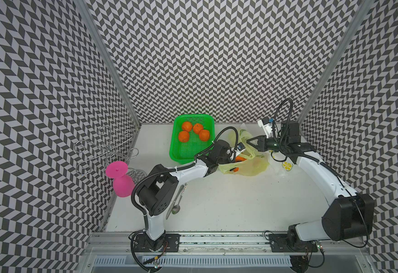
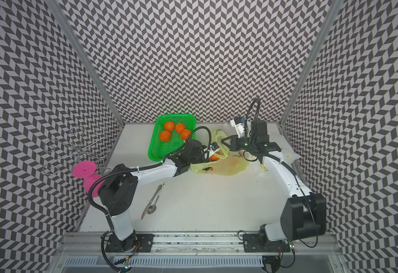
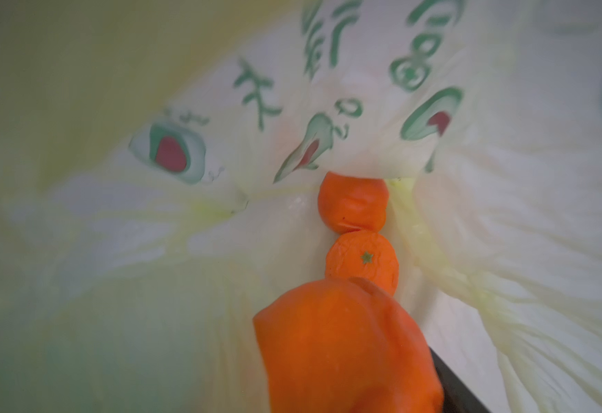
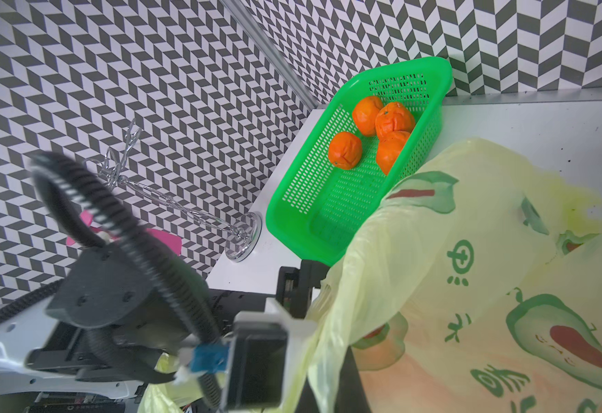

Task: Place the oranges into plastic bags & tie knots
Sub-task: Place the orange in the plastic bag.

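Observation:
The yellow-green plastic bag (image 1: 252,168) lies right of the basket, mouth facing left. My right gripper (image 1: 250,142) is shut on its raised rim. My left gripper (image 3: 346,393) is inside the mouth with an orange (image 3: 339,343) between its jaws. Only one black finger (image 3: 453,389) shows beside the fruit, so the grip is unclear. Two more oranges (image 3: 364,259) lie deeper in the bag. Several oranges (image 1: 193,132) sit in the green basket (image 1: 181,153). The white lemon-print bag (image 1: 285,166) lies flat under my right arm. No knots are in view.
A pink goblet (image 1: 120,177) and a wire hook stand (image 1: 105,151) stand at the left wall. A knife and spoon (image 2: 153,201) lie on the white table near my left arm's elbow. Patterned walls close in the back and both sides.

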`<state>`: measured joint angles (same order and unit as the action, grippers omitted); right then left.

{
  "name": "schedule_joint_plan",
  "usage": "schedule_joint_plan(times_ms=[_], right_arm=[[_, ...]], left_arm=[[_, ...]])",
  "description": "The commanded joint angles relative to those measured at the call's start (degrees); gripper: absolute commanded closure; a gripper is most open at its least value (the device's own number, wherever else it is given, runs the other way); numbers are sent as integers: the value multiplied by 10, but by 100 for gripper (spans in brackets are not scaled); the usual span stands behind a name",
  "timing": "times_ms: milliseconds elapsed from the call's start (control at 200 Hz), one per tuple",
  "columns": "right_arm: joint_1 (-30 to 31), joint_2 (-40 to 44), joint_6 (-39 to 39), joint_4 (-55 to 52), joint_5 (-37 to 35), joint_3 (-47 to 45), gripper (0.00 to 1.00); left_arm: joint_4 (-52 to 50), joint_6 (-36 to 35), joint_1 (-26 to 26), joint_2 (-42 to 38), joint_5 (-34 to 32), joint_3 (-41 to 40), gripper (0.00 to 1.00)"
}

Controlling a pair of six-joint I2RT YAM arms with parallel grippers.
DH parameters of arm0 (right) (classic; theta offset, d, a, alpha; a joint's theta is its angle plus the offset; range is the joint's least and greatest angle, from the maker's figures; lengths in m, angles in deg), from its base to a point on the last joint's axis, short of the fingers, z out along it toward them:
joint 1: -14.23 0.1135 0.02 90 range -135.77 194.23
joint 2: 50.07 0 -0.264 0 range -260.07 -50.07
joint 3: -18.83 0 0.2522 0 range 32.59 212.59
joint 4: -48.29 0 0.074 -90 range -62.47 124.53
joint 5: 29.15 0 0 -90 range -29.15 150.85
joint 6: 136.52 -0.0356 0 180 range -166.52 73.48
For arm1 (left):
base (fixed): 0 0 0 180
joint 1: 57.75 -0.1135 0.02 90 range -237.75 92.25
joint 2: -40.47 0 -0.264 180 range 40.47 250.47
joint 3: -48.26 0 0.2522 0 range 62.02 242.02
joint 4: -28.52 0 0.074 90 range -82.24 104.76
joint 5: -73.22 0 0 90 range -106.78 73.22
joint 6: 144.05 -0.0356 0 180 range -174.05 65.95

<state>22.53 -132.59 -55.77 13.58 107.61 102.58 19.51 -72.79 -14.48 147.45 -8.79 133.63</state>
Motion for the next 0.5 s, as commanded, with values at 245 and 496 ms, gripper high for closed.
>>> schedule_joint_plan(times_ms=[245,496], right_arm=[[-11,28,0,28,-10,-7,100],[-13,25,13,19,-21,1,100]], left_arm=[[51,35,-11,-50,-25,-28,15],[-6,-8,-35,-144,67,-76,16]])
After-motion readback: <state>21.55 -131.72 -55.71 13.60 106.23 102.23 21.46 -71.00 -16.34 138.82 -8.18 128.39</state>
